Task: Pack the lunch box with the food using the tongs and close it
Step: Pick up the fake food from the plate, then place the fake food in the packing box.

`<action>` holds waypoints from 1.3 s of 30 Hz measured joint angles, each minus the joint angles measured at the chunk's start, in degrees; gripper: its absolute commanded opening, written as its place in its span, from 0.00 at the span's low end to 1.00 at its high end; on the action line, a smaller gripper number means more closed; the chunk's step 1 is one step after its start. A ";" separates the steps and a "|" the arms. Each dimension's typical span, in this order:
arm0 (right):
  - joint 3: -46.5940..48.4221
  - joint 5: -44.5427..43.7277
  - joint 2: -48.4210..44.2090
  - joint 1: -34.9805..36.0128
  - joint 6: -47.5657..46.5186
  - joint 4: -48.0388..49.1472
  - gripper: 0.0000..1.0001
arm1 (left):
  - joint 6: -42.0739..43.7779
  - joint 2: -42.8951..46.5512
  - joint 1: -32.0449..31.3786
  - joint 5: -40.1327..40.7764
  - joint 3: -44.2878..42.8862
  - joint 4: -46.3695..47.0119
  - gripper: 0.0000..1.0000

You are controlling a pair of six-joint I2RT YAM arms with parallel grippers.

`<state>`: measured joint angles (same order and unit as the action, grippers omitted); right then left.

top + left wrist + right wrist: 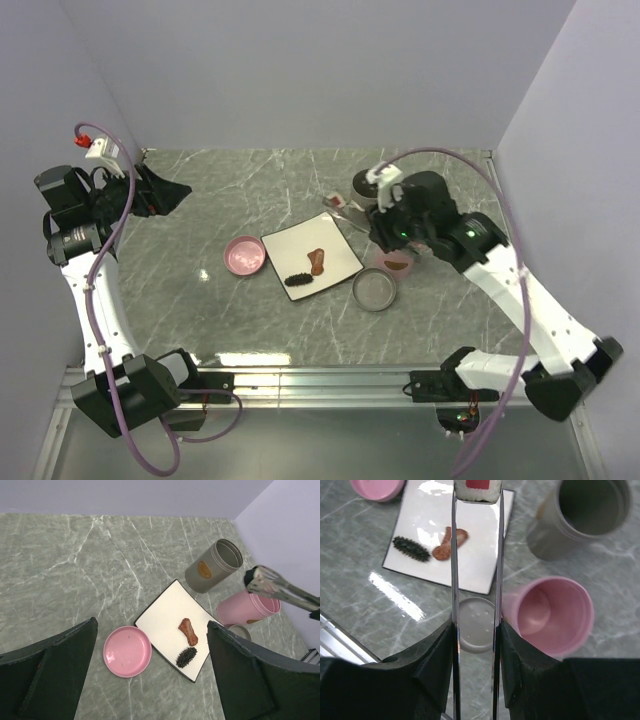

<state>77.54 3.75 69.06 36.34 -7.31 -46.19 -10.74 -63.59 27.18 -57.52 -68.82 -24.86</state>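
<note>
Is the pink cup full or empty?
Empty. The right wrist view looks down into the pink cup and shows only its bare pink inside.

No readable text; orange sticker on grey canister illegible.

Left fingers spread wide; right fingers clamped, arm extended.
</note>
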 measured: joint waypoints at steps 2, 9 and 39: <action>-1.81 0.39 -3.76 -2.95 -0.35 -0.61 0.37 | 0.42 0.00 0.00 0.22 -0.33 -0.26 0.97; -7.80 3.54 -15.08 -15.30 -0.68 -2.32 0.37 | 0.66 -0.26 -0.04 0.50 -1.46 -0.52 0.97; -19.96 10.84 -24.28 -29.20 -1.55 -6.60 0.52 | 2.56 -0.74 -0.22 1.46 -1.68 -0.72 0.97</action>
<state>57.58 14.59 44.77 7.14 -8.86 -52.80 -8.19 -64.34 26.96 -56.05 -70.50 -25.58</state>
